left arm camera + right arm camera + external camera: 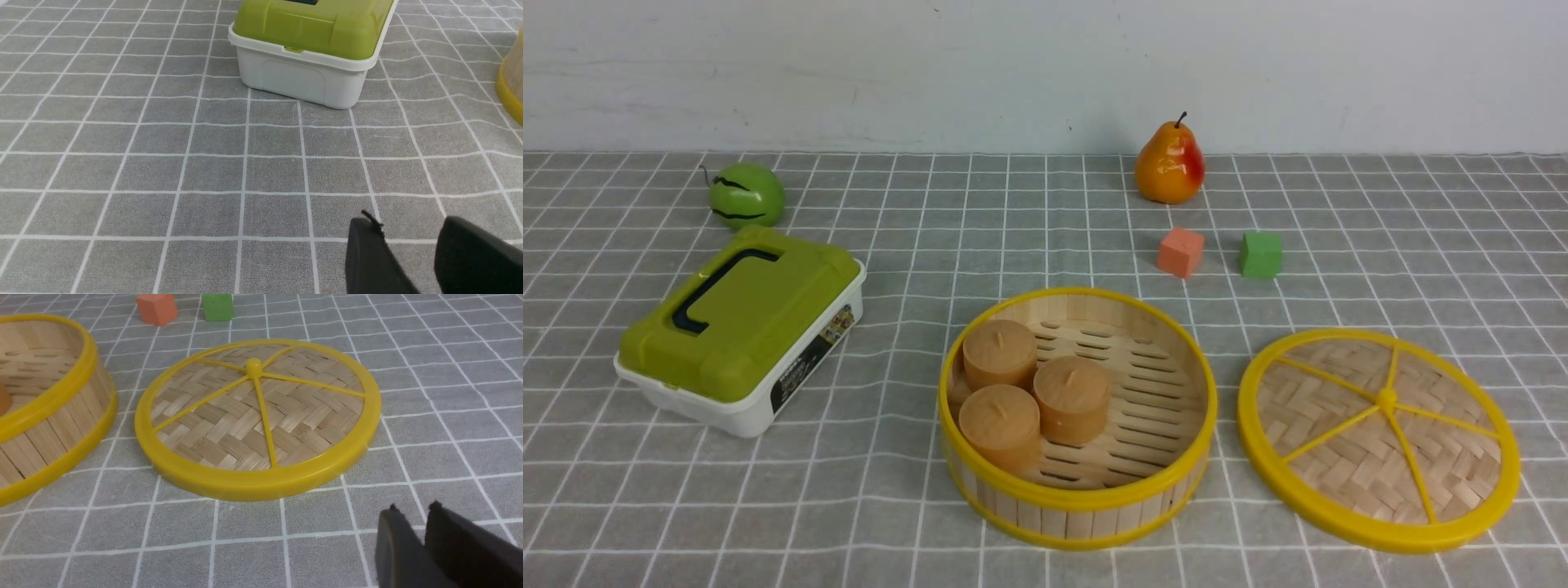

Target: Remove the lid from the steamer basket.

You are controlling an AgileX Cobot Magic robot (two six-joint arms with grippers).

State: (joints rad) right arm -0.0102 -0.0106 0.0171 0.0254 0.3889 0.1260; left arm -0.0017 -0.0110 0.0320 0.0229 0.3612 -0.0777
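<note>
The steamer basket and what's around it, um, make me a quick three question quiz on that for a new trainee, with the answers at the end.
1. True or false: the lid is on the steamer basket.
2. How many orange-brown round pieces with a small stem on top sit inside the basket?
3. Fill in the blank: of the two small blocks beyond the basket, the one nearer the pear is ____.

Key:
1. False; it lies on the tablecloth, to the right of the basket.
2. Three, grouped toward the basket's left side.
3. Orange-pink; the other block is green.
</note>
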